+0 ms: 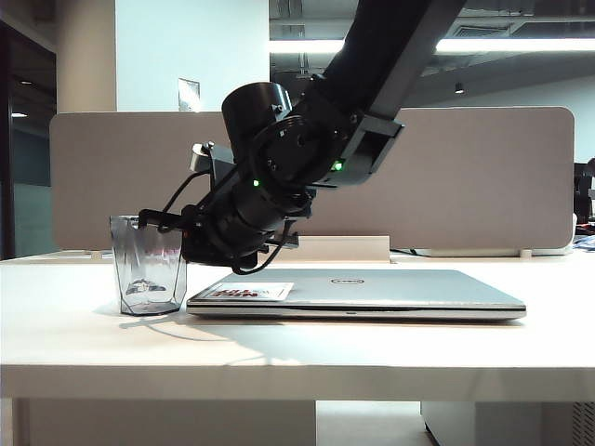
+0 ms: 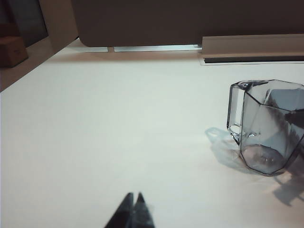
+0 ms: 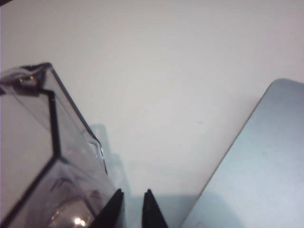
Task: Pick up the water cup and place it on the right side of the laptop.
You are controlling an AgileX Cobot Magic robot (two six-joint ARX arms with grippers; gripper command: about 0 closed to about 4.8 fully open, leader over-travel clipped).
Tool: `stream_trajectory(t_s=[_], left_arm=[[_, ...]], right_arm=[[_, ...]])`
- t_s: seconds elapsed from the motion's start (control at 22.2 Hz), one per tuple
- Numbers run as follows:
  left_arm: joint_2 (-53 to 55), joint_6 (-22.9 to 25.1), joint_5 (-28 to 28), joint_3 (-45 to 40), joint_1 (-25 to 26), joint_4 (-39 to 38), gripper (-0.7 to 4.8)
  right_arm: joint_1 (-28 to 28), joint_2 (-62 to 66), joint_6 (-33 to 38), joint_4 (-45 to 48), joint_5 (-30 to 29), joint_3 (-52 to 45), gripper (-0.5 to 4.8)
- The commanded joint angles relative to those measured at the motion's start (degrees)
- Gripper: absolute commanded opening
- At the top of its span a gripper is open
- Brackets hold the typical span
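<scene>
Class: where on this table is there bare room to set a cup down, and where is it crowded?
Bare: right of the laptop to the table edge, and the front strip. Crowded: left, where the right tool grips the water cup. The left tool hovers shut.

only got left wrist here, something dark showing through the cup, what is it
Observer: That is the right gripper, reaching in at the rim of the cup. Its jaws are narrow, and I cannot tell if they grip.
Operator: ok, my left gripper is shut, low over the table, short of the cup. where's the laptop
Observer: The laptop lies closed on the table. In the exterior view the cup stands just off its left end.
</scene>
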Motion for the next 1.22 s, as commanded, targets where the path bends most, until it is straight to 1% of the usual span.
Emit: stream_trajectory(t_s=[0.05,0.14,0.32,0.5,0.59,0.99,1.08,1.22], left_arm=[[0.04,-0.07,1.18,0.26,0.07,0.72,-0.04],[0.04,-0.07,1.27,0.26,0.07,0.72,-0.04],[0.04,-0.07,1.27,0.26,0.07,0.7,-0.04],[0.04,-0.07,1.29,0.24,0.07,0.66,-0.04],[0.04,-0.07,1.27,0.24,0.07,0.39,-0.04],[0.04,-0.07,1.27,0.24,0.07,0.0,-0.04],[0.04,-0.07,1.27,0.24,0.07,0.0,-0.04],[0.04,-0.07,1.27,0.24,0.07,-0.09,-0.04]], right_arm=[[0.17,-0.31,-0.33,-2.36,-3.52,0.24,0.75],[0.42,-0.31,-0.33,-3.28,-5.2,0.26,0.75],[1.31,-0.44,-0.42,-4.13,-6.16,0.26,0.75],[2.84,-0.87,-0.72,-3.96,-6.08,0.26,0.75],[4.46,-1.2,-2.03,-3.23,-6.14,0.26,0.74],[8.31,-1.2,-2.01,-1.09,-6.1,0.26,0.74],[8.72,-1.18,-2.49,-0.59,-6.16,0.26,0.74],[9.2,-1.18,-5.01,-1.07,-5.86,0.26,0.74]])
